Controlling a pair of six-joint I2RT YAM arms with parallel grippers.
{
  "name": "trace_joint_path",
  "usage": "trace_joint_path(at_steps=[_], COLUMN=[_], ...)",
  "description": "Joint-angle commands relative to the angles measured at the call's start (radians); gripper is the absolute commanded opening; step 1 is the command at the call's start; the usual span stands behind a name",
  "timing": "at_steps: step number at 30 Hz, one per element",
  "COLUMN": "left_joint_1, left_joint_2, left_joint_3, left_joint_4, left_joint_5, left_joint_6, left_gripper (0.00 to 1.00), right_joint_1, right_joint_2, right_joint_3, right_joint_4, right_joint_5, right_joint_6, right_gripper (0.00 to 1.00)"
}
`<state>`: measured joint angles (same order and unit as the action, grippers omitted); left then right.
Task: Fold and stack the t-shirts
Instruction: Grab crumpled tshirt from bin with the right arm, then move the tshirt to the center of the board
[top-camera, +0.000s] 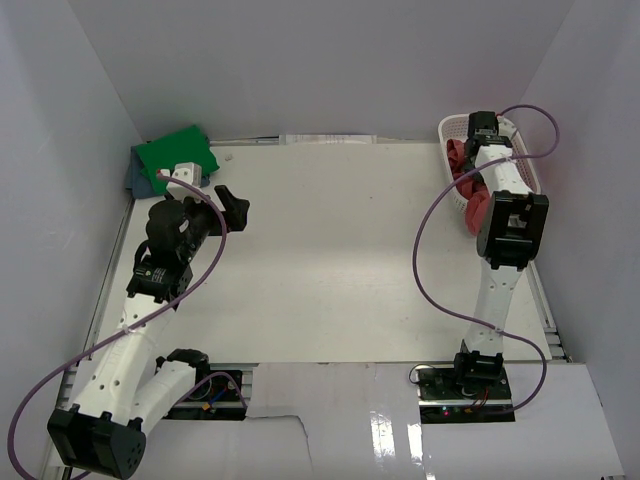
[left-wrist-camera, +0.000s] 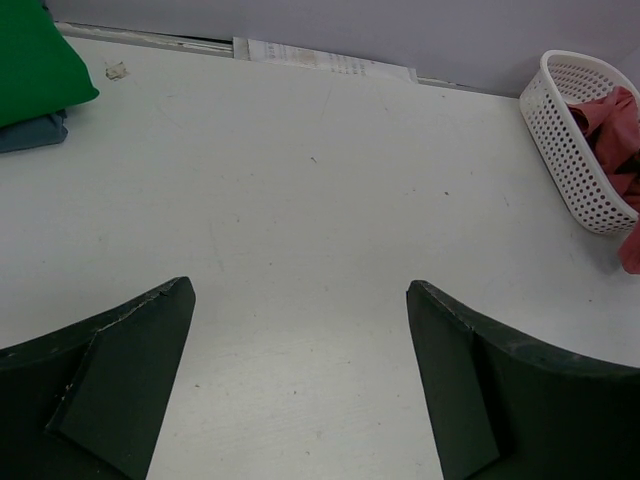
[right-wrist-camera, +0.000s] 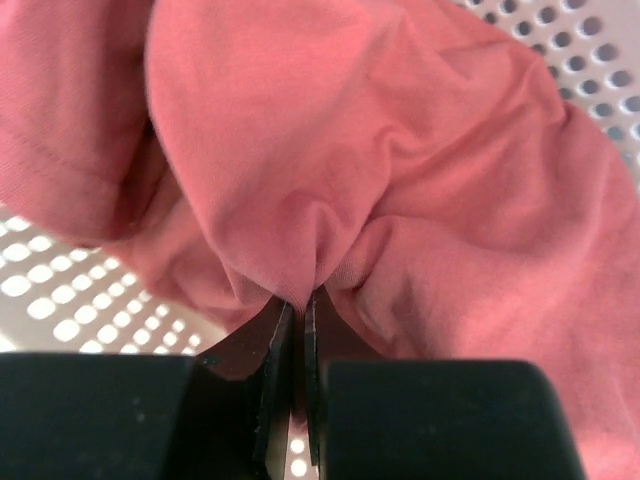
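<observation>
Your right gripper (right-wrist-camera: 298, 305) is squeezing shut on a fold of the soft brick-red cloth t-shirt (right-wrist-camera: 400, 150), which is sitting in the white plastic holey basket (right-wrist-camera: 40, 280) at the far right. The shirt is looking light and floppy, so you are needing a firm pinch. Your left gripper (left-wrist-camera: 300, 290) is hanging wide apart, holding nothing.

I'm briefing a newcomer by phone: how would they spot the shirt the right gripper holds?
At the table's far right corner stands a white lattice basket. The brick-red t-shirt lies crumpled in it, pinched by the right gripper. Unlike the green shirt and blue-grey shirt stacked far left, it is unfolded.
</observation>
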<state>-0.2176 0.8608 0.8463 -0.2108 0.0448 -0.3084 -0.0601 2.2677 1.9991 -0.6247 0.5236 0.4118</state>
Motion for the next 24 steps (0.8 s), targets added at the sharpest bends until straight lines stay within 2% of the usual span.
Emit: trace_joint_path(at_steps=[1, 6, 8, 10, 12, 16, 19, 20, 22, 24], left_joint_1=[0.004, 0.004, 0.004, 0.003, 0.004, 0.004, 0.004, 0.004, 0.004, 0.004], left_joint_2=[0.001, 0.006, 0.007, 0.007, 0.009, 0.014, 0.014, 0.014, 0.009, 0.009], left_joint_3=[0.02, 0.022, 0.022, 0.022, 0.02, 0.023, 0.022, 0.022, 0.022, 0.02], left_joint_4=[-0.004, -0.004, -0.002, -0.002, -0.002, -0.002, -0.002, -0.001, 0.001, 0.001], left_joint_5=[0.017, 0.026, 0.027, 0.027, 0.029, 0.036, 0.04, 0.038, 0.038, 0.038], left_joint_6=[0.005, 0.005, 0.005, 0.005, 0.005, 0.005, 0.005, 0.005, 0.005, 0.006], left_gripper=[0.98, 0.98, 0.98, 0.98, 0.98, 0.98, 0.98, 0.98, 0.98, 0.98], right_joint_1=[-0.004, 0.002, 0.003, 0.014, 0.042, 0.247, 0.343, 0.358, 0.379, 0.384], right_joint_2=[-0.12, -0.324, -0.39, -0.441, -0.54, -0.753, -0.937, -1.017, -1.101, -1.131], right_joint_3=[0.056, 0.015, 0.039, 0.058, 0.043, -0.097, -0.273, -0.351, -0.402, -0.453], right_joint_4=[0.005, 0.068, 0.056, 0.052, 0.057, 0.123, 0.221, 0.242, 0.26, 0.238], right_joint_5=[-0.097, -0.241, -0.348, -0.552, -0.655, -0.767, -0.855, -0.881, -0.957, -1.023], right_joint_6=[0.002, -0.027, -0.042, -0.05, -0.059, -0.128, -0.116, -0.105, -0.071, -0.061], right_gripper=[0.08, 0.08, 0.08, 0.08, 0.08, 0.08, 0.08, 0.08, 0.08, 0.08])
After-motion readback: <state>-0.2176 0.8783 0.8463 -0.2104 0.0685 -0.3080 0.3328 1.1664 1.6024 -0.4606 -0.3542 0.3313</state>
